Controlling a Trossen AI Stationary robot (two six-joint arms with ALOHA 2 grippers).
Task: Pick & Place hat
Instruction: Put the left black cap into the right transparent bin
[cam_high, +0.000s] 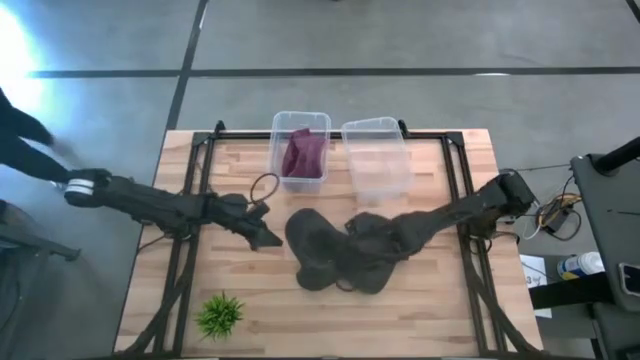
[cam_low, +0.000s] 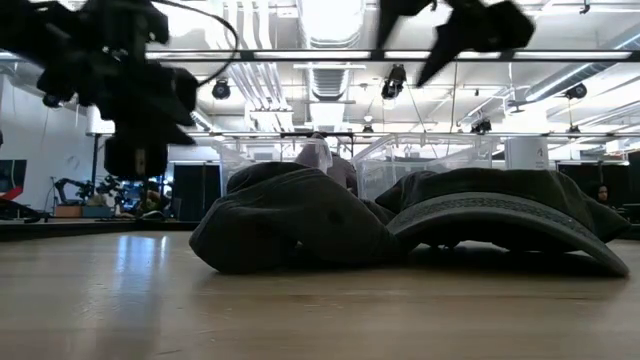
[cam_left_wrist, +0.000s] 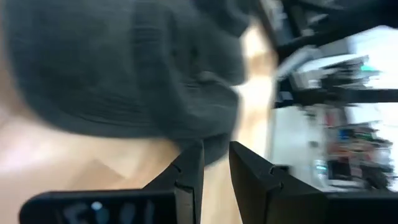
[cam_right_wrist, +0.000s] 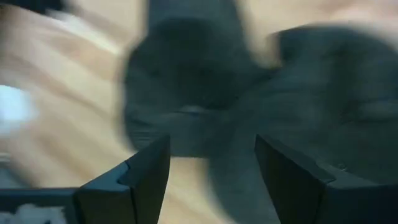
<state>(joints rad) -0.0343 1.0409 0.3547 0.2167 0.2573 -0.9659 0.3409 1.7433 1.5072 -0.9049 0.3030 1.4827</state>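
Two dark grey hats lie side by side on the middle of the table, the left one (cam_high: 318, 245) (cam_low: 290, 230) rumpled, the right one (cam_high: 388, 248) (cam_low: 500, 215) resting on its curved brim. My left gripper (cam_high: 266, 238) (cam_left_wrist: 216, 171) hovers just left of the left hat (cam_left_wrist: 124, 68), its fingers a narrow gap apart. My right gripper (cam_high: 362, 230) (cam_right_wrist: 211, 174) is partly open above the hats (cam_right_wrist: 186, 81), raised clear of them in the low view (cam_low: 470, 30).
Two clear bins stand at the far side of the table: the left one (cam_high: 300, 128) holds a maroon cloth (cam_high: 304, 155), and the right one (cam_high: 377, 160) shows nothing inside. A small green plant (cam_high: 220, 313) sits near the table's near left corner. Bare wood lies in front of the hats.
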